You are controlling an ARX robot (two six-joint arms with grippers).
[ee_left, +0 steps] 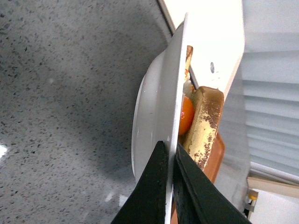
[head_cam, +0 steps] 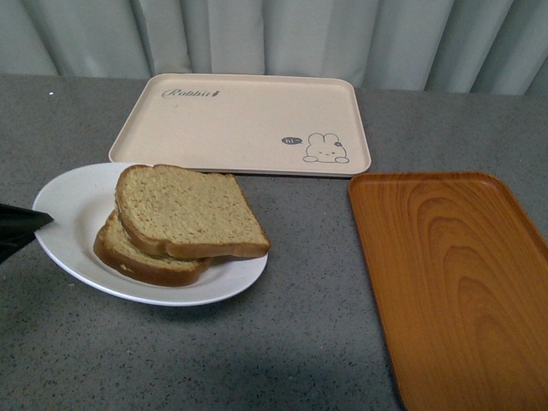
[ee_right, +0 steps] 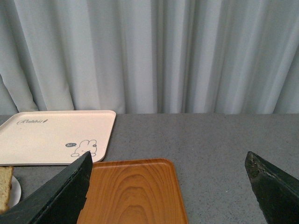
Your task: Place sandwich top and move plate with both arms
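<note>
The white plate [head_cam: 73, 197] is held up over the left of the grey table. The sandwich top [head_cam: 188, 211], a tan bread slice, lies askew on a second slice [head_cam: 141, 257] on the plate. My left gripper [head_cam: 34, 224] is shut on the plate's left rim. In the left wrist view its black fingers [ee_left: 156, 186] pinch the plate rim [ee_left: 175, 93] edge-on, with an orange egg yolk [ee_left: 186, 115] and bread crust [ee_left: 205, 121] beyond. My right gripper [ee_right: 168, 168] is open and empty above the orange tray [ee_right: 131, 191]; it is out of the front view.
A beige rabbit-print tray [head_cam: 244, 124] lies at the back, just behind the plate. An orange wood-grain tray [head_cam: 454, 274] lies at the right. A grey curtain [head_cam: 274, 34] hangs behind the table.
</note>
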